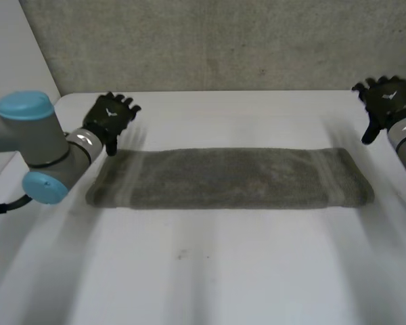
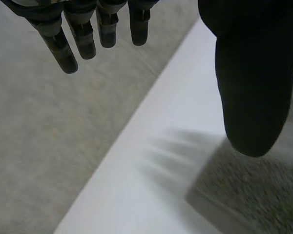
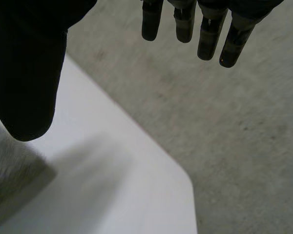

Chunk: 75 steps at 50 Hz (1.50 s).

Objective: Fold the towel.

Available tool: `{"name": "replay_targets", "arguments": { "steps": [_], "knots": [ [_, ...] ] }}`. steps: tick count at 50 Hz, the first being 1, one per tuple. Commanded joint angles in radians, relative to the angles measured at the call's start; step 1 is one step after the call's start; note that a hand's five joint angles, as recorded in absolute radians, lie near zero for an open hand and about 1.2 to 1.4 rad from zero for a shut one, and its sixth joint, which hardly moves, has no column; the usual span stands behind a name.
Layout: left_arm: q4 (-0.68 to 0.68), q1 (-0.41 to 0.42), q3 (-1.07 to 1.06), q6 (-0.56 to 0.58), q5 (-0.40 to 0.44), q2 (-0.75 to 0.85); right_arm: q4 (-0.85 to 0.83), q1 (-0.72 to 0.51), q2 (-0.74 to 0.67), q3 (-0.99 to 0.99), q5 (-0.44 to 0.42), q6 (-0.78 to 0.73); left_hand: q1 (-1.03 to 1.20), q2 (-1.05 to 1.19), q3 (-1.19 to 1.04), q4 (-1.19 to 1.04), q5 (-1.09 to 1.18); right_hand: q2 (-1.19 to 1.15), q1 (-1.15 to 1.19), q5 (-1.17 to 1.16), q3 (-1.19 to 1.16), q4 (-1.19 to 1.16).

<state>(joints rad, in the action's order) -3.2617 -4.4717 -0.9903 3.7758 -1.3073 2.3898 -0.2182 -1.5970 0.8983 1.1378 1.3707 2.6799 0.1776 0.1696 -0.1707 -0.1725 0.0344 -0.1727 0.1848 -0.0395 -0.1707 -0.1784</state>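
**A:** Where does the towel lie?

**B:** There is one towel (image 1: 230,177), already narrowed to a long band. It lies flat on the white table (image 1: 210,271), and its long axis runs across the table from the left arm's side to the right arm's side.

**A:** Where are the hands, and in what state?

**B:** Two hands are logged. The left hand (image 1: 108,118) hovers just beyond the far corner of the towel's left end. Its fingers (image 2: 63,48) are straight and spread, the thumb is apart, and it holds nothing. The right hand (image 1: 387,101) hangs beyond the far corner of the right end, likewise spread and empty. In each wrist view a towel corner sits below the thumb, not between thumb and fingers.

**A:** Which hand is nearer?

**B:** The left, by a small margin. The right stands a little further out past its end.

**A:** What relation does the coming move turn on?

**B:** Each short end lies toward the robot from its hand. The likely next step is to bring one end over to the other along the long axis, so each hand would need to come down and back onto its own end.
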Motion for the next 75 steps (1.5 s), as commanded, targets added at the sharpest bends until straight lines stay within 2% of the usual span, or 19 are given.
{"name": "replay_targets", "arguments": {
  "steps": [1,5,12,16,18,24,32,44,49,51,52,53,63,68,75],
  "knots": [
    [-0.007,-0.011,-0.21,-0.197,0.002,-0.213,0.023,0.006,0.203,0.144,-0.01,0.092,-0.003,0.005,-0.004,-0.002,-0.034,-0.002,-0.01,0.04,-0.004,0.004],
    [-0.016,-0.011,-0.324,-0.265,0.002,-0.305,0.098,0.006,0.295,0.249,-0.018,0.089,-0.003,0.005,-0.004,-0.002,-0.034,-0.002,-0.01,0.04,-0.004,0.004],
    [-0.122,0.002,-0.603,-0.363,-0.004,-0.481,0.184,0.022,0.324,0.371,-0.028,0.08,-0.003,0.005,-0.004,-0.002,-0.034,-0.059,0.046,-0.017,-0.061,-0.053],
    [-0.181,0.006,-0.697,-0.389,-0.026,-0.543,0.183,0.048,0.329,0.439,-0.058,0.077,-0.002,0.006,-0.005,-0.003,-0.034,-0.203,0.191,-0.162,-0.205,-0.197],
    [-0.235,0.015,-0.77,-0.407,-0.055,-0.583,0.172,0.066,0.334,0.496,-0.105,0.063,0.004,0.012,-0.011,-0.009,-0.028,-0.378,0.366,-0.337,-0.38,-0.373],
    [-0.32,0.023,-0.858,-0.449,-0.108,-0.598,0.064,0.097,0.321,0.582,-0.174,0.045,0.027,0.035,-0.034,-0.032,-0.004,-0.391,0.379,-0.349,-0.393,-0.385],
    [-0.335,0.025,-0.889,-0.478,-0.13,-0.593,-0.096,0.1,0.249,0.631,-0.185,-0.029,0.01,0.017,-0.016,-0.015,-0.022,-0.391,0.379,-0.349,-0.393,-0.385],
    [-0.368,0.025,-0.91,-0.478,-0.13,-0.593,-0.136,0.111,0.151,0.606,-0.182,-0.1,0.007,0.015,-0.013,-0.012,-0.025,-0.453,0.44,-0.411,-0.454,-0.447],
    [-0.369,0.026,-0.912,-0.478,-0.13,-0.59,-0.148,0.117,0.136,0.599,-0.182,-0.104,0.007,0.015,-0.013,-0.012,-0.025,-0.643,0.631,-0.602,-0.645,-0.638],
    [-0.369,0.026,-0.915,-0.476,-0.13,-0.59,-0.17,0.117,0.117,0.589,-0.18,-0.109,0.007,0.015,-0.013,-0.012,-0.025,-0.962,0.949,-0.92,-0.963,-0.956],
    [-0.369,0.026,-0.915,-0.476,-0.13,-0.59,-0.17,0.117,0.117,0.589,-0.18,-0.109,0.007,0.015,-0.013,-0.012,-0.025,-0.963,0.951,-0.922,-0.965,-0.958],
    [-0.372,0.026,-0.918,-0.476,-0.13,-0.592,-0.182,0.117,0.113,0.586,-0.179,-0.109,0.007,0.015,-0.013,-0.012,-0.025,-1.221,1.209,-1.18,-1.223,-1.215],
    [-0.372,0.025,-0.926,-0.478,-0.13,-0.598,-0.204,0.201,0.114,0.553,-0.137,-0.135,0.004,0.012,-0.011,-0.009,-0.028,-1.224,1.211,-1.182,-1.226,-1.218],
    [-0.372,0.025,-0.926,-0.478,-0.13,-0.6,-0.197,0.343,0.114,0.493,-0.101,-0.233,0.001,0.009,-0.008,-0.006,-0.031,-1.224,1.211,-1.182,-1.226,-1.218],
    [-0.369,0.026,-0.926,-0.476,-0.133,-0.603,-0.141,0.407,0.125,0.41,-0.097,-0.325,0.001,0.009,-0.008,-0.006,-0.031,-1.224,1.211,-1.182,-1.226,-1.218]
  ]
}}
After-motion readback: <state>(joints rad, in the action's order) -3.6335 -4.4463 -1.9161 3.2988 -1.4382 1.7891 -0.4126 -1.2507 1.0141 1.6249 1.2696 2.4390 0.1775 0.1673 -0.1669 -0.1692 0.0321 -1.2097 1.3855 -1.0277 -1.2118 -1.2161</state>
